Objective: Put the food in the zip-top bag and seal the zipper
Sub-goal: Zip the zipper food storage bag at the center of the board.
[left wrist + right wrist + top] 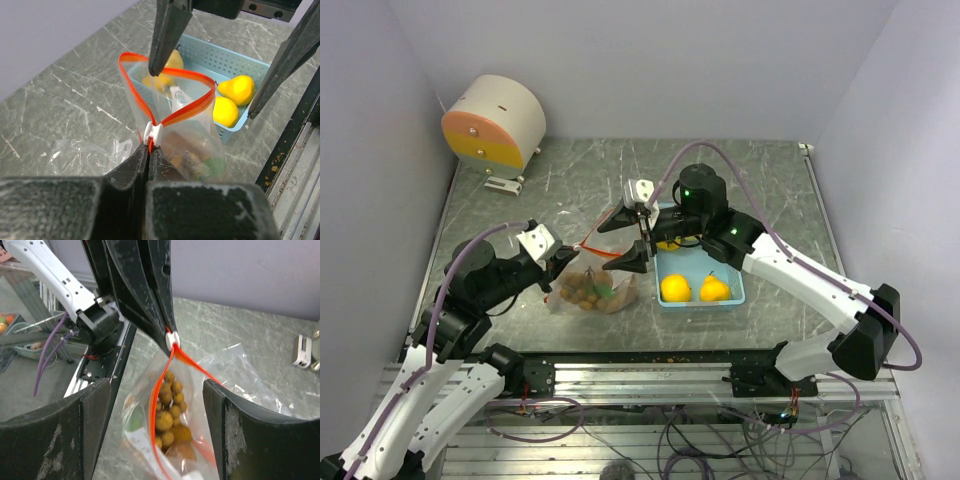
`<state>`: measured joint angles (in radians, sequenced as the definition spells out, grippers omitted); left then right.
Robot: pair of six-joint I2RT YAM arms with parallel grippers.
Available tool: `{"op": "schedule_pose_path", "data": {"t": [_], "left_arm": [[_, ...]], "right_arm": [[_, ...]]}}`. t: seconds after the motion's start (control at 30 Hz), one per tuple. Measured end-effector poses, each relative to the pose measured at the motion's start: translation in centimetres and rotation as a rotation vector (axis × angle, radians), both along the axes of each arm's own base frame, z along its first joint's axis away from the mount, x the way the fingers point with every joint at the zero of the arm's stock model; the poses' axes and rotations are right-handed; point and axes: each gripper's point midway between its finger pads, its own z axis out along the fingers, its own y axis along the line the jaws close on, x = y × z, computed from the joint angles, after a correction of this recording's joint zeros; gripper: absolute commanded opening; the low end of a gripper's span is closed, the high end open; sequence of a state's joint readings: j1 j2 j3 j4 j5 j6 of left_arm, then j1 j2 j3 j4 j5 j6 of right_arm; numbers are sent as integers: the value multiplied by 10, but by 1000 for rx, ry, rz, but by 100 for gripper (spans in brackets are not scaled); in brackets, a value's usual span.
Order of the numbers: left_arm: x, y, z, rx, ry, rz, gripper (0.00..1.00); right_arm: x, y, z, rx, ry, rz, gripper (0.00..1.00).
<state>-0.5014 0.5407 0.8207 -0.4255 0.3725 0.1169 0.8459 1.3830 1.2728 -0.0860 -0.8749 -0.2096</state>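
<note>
While left jaws pinch the bag zipper [189, 108], right jaws stand wide astride it.

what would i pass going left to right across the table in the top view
round beige and orange drum → zip-top bag with food inside → light blue tray holding yellow fruits

Blurred green thing [215, 166] inside bag [192, 132]
</note>
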Motion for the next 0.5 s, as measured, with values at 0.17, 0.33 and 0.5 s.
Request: {"op": "schedule_pose_path", "data": {"t": [0.17,0.33,0.5], "left_arm": [[-1,-1,-1,0,2,-6,7],[-1,-2,-6,4,13,-10,7],[-1,-3,-9,7,21,-15,7]], "right_arm": [[-2,9,20,50,-39,23,69],[-1,16,34,86,-62,46,59],[5,28,19,63,-30,68,58]]}}
